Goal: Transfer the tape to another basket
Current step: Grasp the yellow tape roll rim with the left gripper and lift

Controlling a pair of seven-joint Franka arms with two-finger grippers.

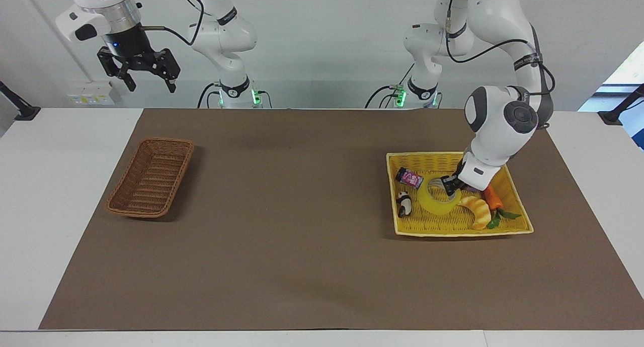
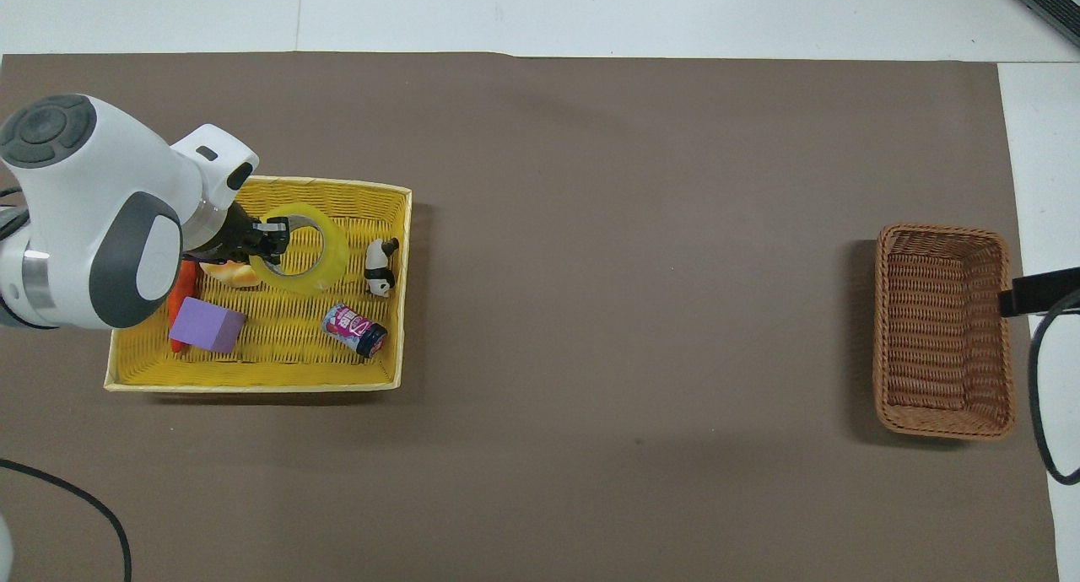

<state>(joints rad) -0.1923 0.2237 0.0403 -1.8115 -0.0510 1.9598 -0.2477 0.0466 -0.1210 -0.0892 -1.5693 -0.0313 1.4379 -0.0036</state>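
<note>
My left hand (image 1: 449, 186) pinches the tape (image 1: 437, 202) by its rim, tilted over the yellow basket (image 1: 523, 225); it could slip out and drop before the brown basket (image 1: 151, 177), right hand (image 1: 146, 78) spread, waiting.

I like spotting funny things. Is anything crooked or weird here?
Only the tape: it is tipped up on a slant in the yellow basket, because the left gripper is shut on its rim. Nothing looks spilled or broken.
</note>
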